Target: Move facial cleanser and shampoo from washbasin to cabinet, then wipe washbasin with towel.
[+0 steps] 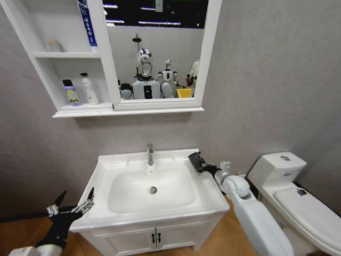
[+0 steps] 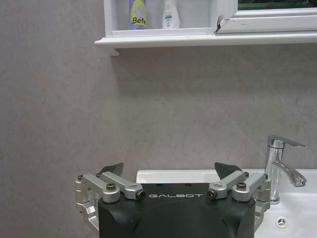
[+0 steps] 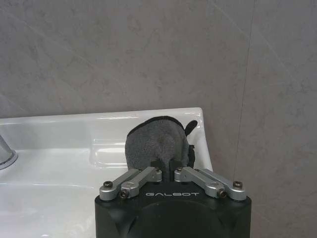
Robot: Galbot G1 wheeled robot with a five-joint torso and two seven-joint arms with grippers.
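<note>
The white washbasin (image 1: 106, 176) stands in the middle of the head view, with a chrome tap (image 1: 150, 154) at its back. My right gripper (image 3: 166, 162) is shut on the dark grey towel (image 3: 157, 141), which rests bunched on the basin's back right corner (image 1: 195, 158). My left gripper (image 1: 72, 205) hangs open and holds nothing, off the basin's front left corner. The cabinet (image 1: 80, 111) hangs at upper left. On its lower shelf stand a black-capped bottle with a purple label (image 1: 72, 93) and a white bottle (image 1: 89, 89). Which is the shampoo or the facial cleanser I cannot tell.
A mirror (image 1: 157, 48) joins the cabinet on its right. A blue and white tube (image 1: 87, 24) leans in the upper compartment. A white toilet (image 1: 290, 186) stands right of the basin, close to my right arm. Below the basin is a two-door cupboard (image 1: 154, 238).
</note>
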